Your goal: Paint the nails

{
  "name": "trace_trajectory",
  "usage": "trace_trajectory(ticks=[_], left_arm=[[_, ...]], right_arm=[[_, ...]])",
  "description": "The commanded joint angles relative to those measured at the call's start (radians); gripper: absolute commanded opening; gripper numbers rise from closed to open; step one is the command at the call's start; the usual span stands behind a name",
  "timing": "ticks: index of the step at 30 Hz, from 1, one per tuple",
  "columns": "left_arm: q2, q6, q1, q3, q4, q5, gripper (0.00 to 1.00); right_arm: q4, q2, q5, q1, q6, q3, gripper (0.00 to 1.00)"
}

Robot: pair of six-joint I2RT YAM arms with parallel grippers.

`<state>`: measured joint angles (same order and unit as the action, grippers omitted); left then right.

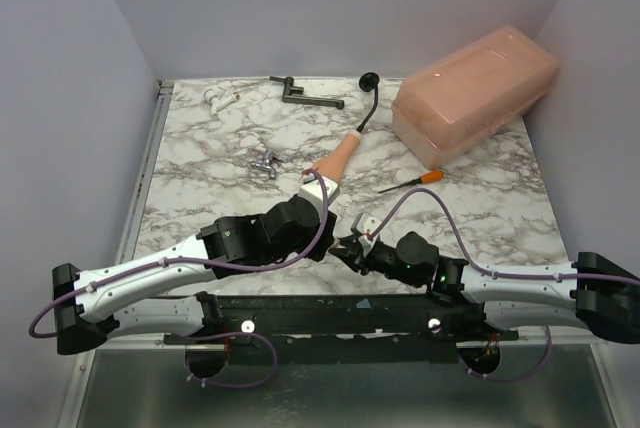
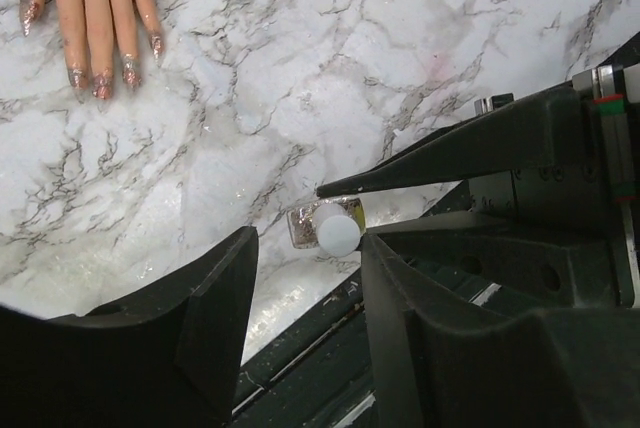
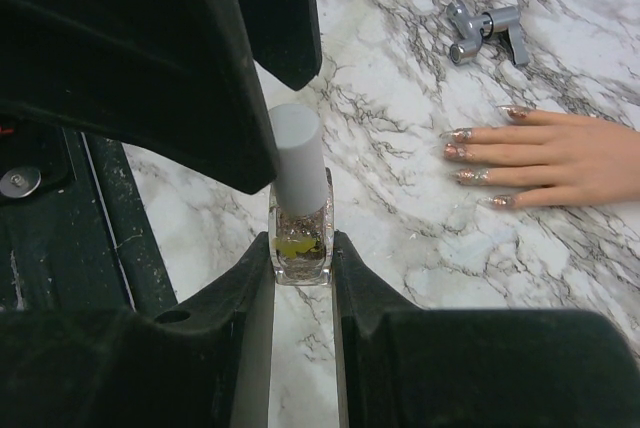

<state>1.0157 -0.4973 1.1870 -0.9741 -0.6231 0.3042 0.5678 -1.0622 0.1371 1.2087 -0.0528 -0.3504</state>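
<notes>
Up on the overhead view, the mannequin hand (image 1: 335,160) lies in the middle of the desk (image 1: 200,178), its black stem curving back toward the pink box (image 1: 475,88). Both arms crowd in just before it. Over to the left wrist: left hand (image 2: 310,243) spread apart, gripping nothing, and the nails (image 2: 100,83) glitter at top left. Right wrist now: right hand (image 3: 300,253) clamped on the polish bottle (image 3: 298,233), white cap up, with a left-hand finger alongside that cap.

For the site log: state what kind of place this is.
Likely a robot test cell, not a salon: plain walls box in a marble-patterned table, and a mannequin hand and nail polish bottle serve as props.
</notes>
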Motion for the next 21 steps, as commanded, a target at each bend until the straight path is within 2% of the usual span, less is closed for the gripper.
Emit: trace_trajectory(ticks=[1,9,16,21], left_arm=[[0.031,-0.059,0.006,-0.009,0.057,0.013,0.46],[0.063,-0.075,0.007,-0.003,0.069,0.011,0.43],[0.088,-0.076,0.008,-0.013,0.058,0.007,0.35],[0.099,-0.087,0.016,-0.016,0.042,0.013,0.35]], right_arm=[[0.035,-0.002,0.014,-0.002,0.002,-0.019,0.01],[0.034,-0.004,0.015,-0.003,0.002,-0.02,0.01],[0.033,-0.003,0.014,-0.003,0.002,-0.02,0.01],[0.033,-0.004,0.014,-0.003,0.004,-0.021,0.01]])
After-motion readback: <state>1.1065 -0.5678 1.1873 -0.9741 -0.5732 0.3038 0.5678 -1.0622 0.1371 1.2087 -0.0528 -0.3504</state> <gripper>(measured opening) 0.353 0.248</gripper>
